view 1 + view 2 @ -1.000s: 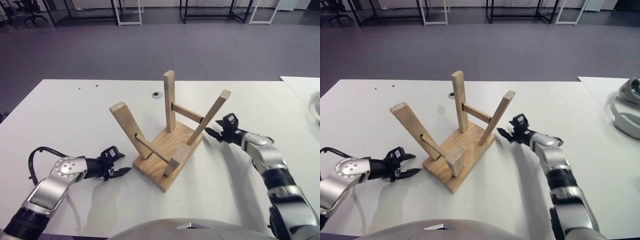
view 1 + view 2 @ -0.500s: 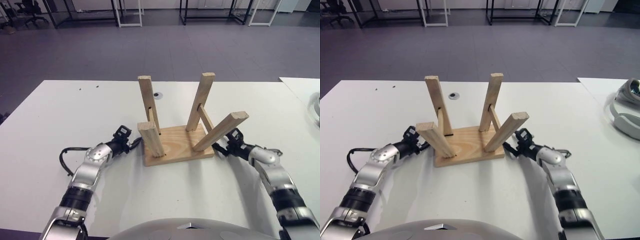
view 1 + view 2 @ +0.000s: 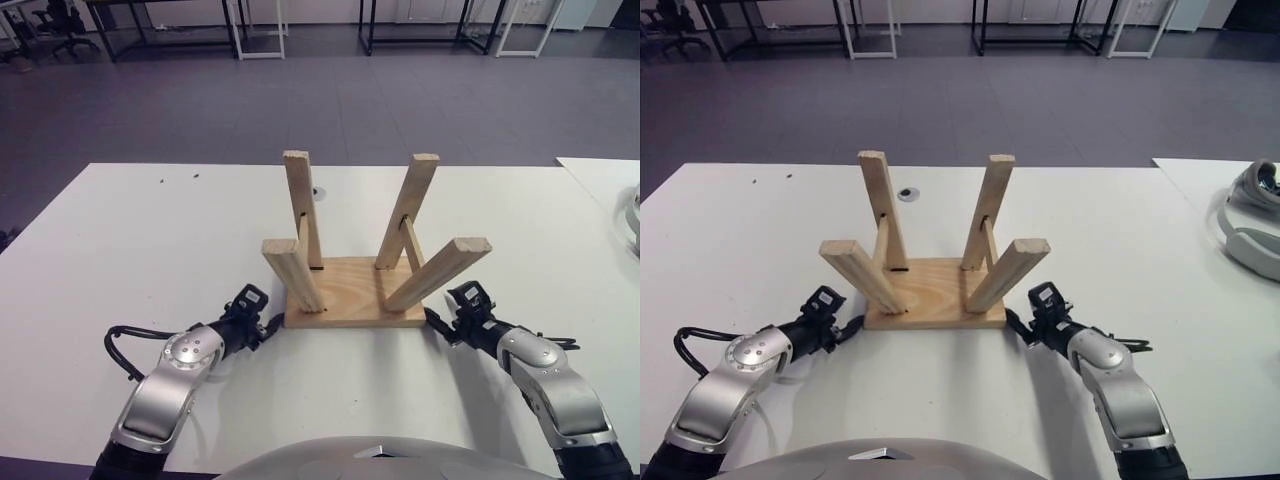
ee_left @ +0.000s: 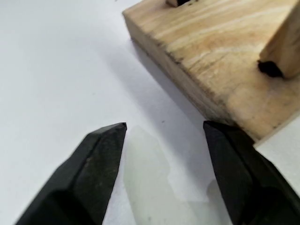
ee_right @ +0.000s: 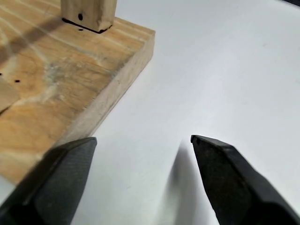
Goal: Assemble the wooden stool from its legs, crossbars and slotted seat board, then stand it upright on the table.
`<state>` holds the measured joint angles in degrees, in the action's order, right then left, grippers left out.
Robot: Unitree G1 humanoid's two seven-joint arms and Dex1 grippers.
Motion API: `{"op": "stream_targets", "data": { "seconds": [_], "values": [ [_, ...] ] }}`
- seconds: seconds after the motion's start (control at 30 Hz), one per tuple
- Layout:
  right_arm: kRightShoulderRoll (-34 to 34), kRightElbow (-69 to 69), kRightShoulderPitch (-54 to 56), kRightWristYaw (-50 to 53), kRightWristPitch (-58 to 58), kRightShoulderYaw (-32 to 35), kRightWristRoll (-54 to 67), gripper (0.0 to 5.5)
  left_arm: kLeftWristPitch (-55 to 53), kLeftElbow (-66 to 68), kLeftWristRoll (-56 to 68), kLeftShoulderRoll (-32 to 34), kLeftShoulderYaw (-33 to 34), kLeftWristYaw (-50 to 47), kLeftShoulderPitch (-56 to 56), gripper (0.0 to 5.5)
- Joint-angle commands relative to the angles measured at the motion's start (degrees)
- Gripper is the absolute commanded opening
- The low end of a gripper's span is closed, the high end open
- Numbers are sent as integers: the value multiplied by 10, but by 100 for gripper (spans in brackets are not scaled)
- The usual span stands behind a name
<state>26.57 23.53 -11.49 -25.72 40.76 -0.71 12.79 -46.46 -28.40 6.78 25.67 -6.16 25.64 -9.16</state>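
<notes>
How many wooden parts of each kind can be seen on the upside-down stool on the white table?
Pale square wooden legs: 4
Thin wooden crossbars: 2
Flat rectangular wooden seat board: 1
Total: 7

**First:** What is cut off in the close views?

**Second:** In the left wrist view the seat board [image 4: 220, 51] runs past the frame. A leg [image 4: 287, 49] shows just its base, blurred.

**First:** And across the table [image 3: 100, 260]?

**Second:** A crossbar [image 3: 411, 247] has its lower end hidden behind the front leg. A white, headset-like object [image 3: 1252, 215] is cut by the edge. Dark specks [image 3: 162, 180] and a small round thing [image 3: 907, 193] are too small to identify.
</notes>
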Motion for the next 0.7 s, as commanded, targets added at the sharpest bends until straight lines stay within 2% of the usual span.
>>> {"op": "stream_targets", "data": {
  "seconds": [0.03, 0.17, 0.3, 0.43, 0.53, 0.6, 0.7],
  "values": [
    [-16, 192, 87, -52, 140, 29, 206, 381, -80, -156, 163, -42, 15, 67, 95, 304],
    [18, 228, 115, -81, 202, 128, 302, 381, -139, -214, 229, -16, 88, 97, 119, 304],
    [68, 234, 110, -96, 214, 182, 335, 381, -143, -205, 242, 42, 127, 127, 100, 304],
    [175, 176, 22, -121, 125, 124, 187, 381, 8, -47, 114, 168, 107, 186, -14, 304],
    [257, 103, -23, -188, 8, 117, 101, 381, 135, 62, 49, 261, 115, 241, -33, 304],
    [285, 75, -12, -251, -50, 96, 92, 381, 190, 93, 59, 283, 108, 296, -1, 304],
    [265, 32, 54, -308, -90, 48, 109, 381, 228, 126, 81, 273, 66, 362, 89, 304]
  ]
}}
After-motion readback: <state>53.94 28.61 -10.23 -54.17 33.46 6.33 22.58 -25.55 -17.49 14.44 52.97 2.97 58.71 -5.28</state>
